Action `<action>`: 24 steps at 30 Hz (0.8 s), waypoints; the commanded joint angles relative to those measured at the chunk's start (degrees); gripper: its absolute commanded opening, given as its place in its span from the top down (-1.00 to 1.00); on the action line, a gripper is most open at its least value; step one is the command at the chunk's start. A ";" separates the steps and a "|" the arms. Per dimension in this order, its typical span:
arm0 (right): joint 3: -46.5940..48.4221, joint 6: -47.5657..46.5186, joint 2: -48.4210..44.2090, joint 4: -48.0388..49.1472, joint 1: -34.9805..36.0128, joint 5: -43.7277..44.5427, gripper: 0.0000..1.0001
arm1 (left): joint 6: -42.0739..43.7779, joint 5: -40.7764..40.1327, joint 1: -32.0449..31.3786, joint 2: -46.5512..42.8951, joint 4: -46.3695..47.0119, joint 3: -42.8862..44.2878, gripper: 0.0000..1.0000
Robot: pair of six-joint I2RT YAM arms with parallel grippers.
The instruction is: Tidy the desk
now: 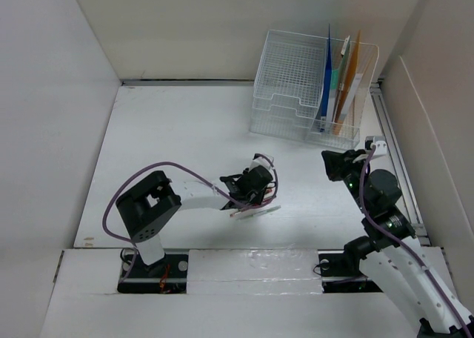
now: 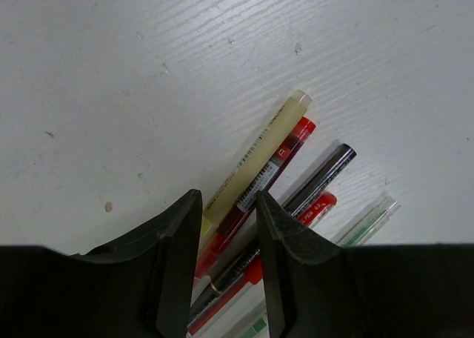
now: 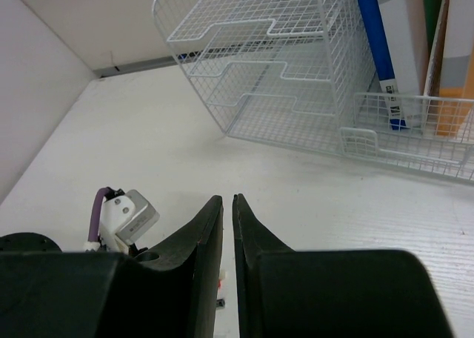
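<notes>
Desk (image 1: 178, 130): wire organizer (image 1: 289, 78) far-right; pens (image 2: 285, 149) under left gripper (image 2: 228, 197).

Top external view: taken from high above and behind the arm bases (image 1: 152, 267), angled down and forward over the desk (image 1: 185, 130), with the wire-mesh organizer (image 1: 311, 86) small at far right. Right wrist view: low over the desk, facing the organizer (image 3: 296, 71) obliquely at close range past the right gripper (image 3: 227, 201), with the left arm's wrist camera (image 3: 126, 216) to the organizer's near left; the top view shares the organizer and that wrist camera (image 1: 261, 161). Left wrist view: very close, pointing steeply down past the left gripper (image 2: 226, 201) onto pens (image 2: 259, 175); the top view shows these pens (image 1: 255, 213) on the organizer's near side.
</notes>
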 commanded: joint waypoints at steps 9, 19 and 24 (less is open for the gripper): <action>0.50 -0.58 0.20 1.22 1.03 -1.12 0.68 | 1.70 4.18 3.77 -0.04 3.05 -0.30 0.68; 0.77 -0.50 -0.15 0.96 1.03 -1.48 0.68 | 1.26 6.82 3.78 0.74 3.85 -1.01 0.51; 1.03 -0.58 -1.47 0.25 1.03 -1.12 0.68 | 1.17 5.51 3.78 2.77 3.40 -1.36 0.51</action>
